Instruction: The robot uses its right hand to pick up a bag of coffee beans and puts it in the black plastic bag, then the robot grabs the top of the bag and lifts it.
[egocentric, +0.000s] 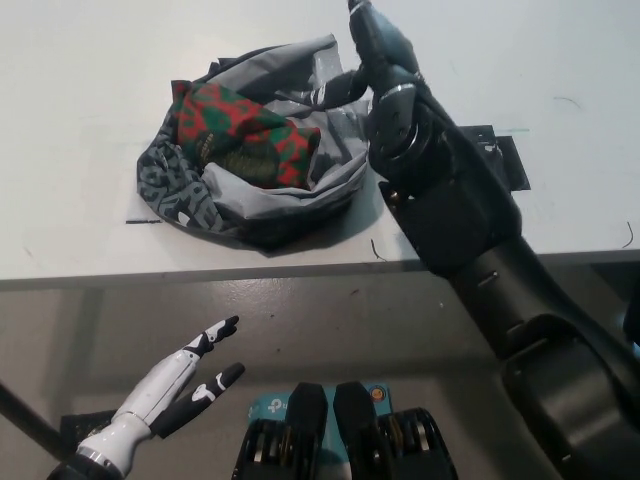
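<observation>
- Right robot hand (375, 55), black, at the upper right rim of the plastic bag (330, 100); a finger hooks toward the rim. Can't tell how far it is open or whether it grips the bag.
- Black forearm crosses the tabletop (80, 120) edge from the lower right, covering part of a dark flat patch (505, 160).
- Bag slumped open on the tabletop, mouth up.
- Coffee bag (245, 130), red and green, lies inside; long axis runs upper left to lower right.
- Left robot hand (175, 390), white, rests at lower left, below the tabletop, fingers spread, empty.
</observation>
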